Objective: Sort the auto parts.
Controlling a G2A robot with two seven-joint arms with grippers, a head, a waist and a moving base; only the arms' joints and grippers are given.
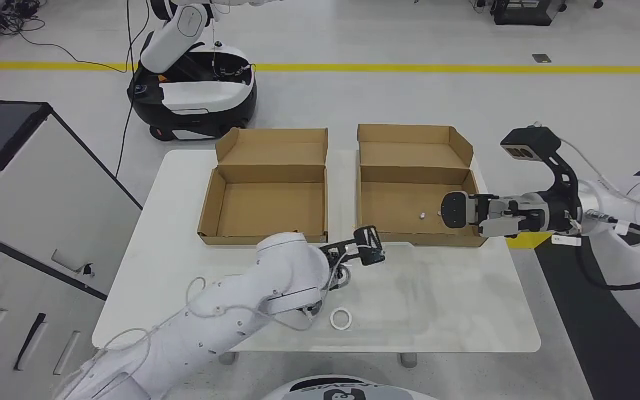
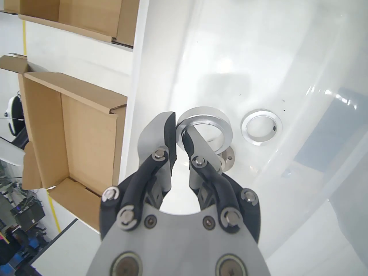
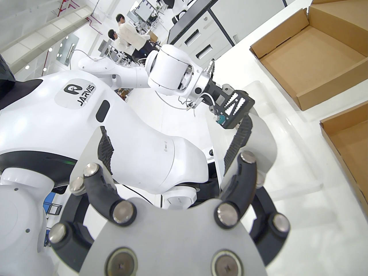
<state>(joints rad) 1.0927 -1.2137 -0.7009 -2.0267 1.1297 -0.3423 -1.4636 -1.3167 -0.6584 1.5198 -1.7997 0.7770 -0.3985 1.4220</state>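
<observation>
Left gripper [image 2: 179, 129] nearly closed, pinching the rim of a metal ring [image 2: 227, 129]: one finger inside the hole, one outside. Ring sits tilted above the white table [image 1: 450, 310], in front of the boxes, partly covering a small flanged piece [image 2: 228, 159]. Second ring [image 2: 260, 141] lies flat just beside it. Right gripper [image 1: 447, 211] spread wide, holding nothing, over the near right corner of the right box [image 1: 400, 195], close to a small part [image 1: 423, 213] on its floor. Left box [image 1: 265, 210] open alongside, flaps up. Can't tell whether the parts carry any markings.
</observation>
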